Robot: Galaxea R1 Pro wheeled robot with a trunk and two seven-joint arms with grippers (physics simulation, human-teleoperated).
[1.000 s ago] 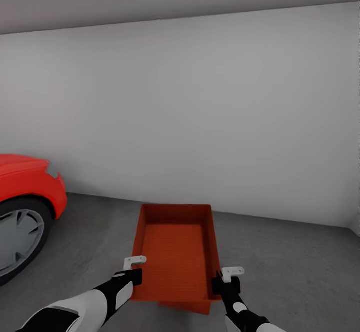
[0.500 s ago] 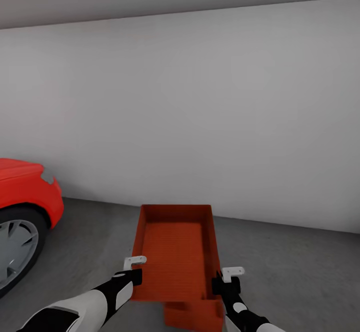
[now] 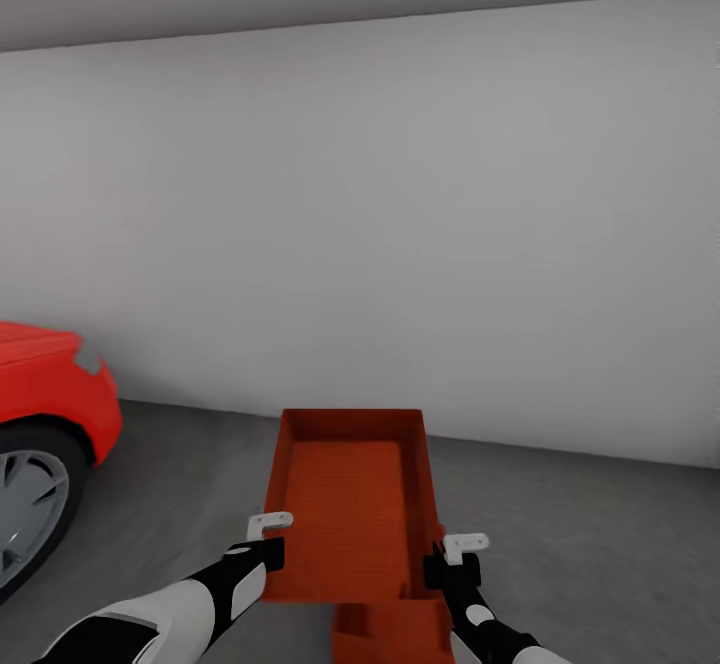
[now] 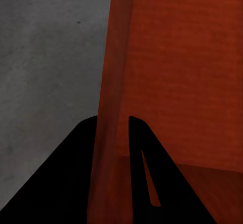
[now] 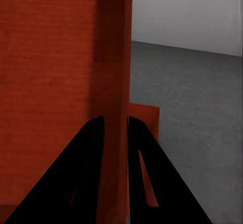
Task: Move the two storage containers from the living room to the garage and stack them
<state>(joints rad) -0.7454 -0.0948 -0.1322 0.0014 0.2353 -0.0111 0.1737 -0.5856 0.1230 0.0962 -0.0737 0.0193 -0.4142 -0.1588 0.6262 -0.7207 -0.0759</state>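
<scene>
I have the upper storage container [image 3: 345,504] carried between both arms, out ahead of me in the garage. My left pincer [image 3: 268,536] is clamped on its left long wall near the near corner: in the left wrist view the two dark fingers [image 4: 76,173] sit either side of that thin orange-red wall [image 4: 109,133], one inside the bin and one outside. My right pincer [image 3: 455,556] is closed the same way on the opposite long wall, and the right wrist view shows its fingers [image 5: 86,173] straddling the wall edge [image 5: 117,82]. The container is level, open side up, its far end pointing away from both pincers toward the pale grey wall [image 3: 400,224].

The second storage container [image 3: 395,634] lies below the held one, just beneath and slightly inboard of the right pincer; part of its rim and corner pokes out past the near edge of the carried bin. From the right wrist camera a corner of it [image 5: 144,118] sits low, just beyond the fingers, on the dark grey concrete floor [image 3: 580,544]. I cannot tell whether the two bins touch.

Well off to the outer side of my left pincer is the red car [image 3: 45,384], with its front wheel [image 3: 25,509] on the floor
</scene>
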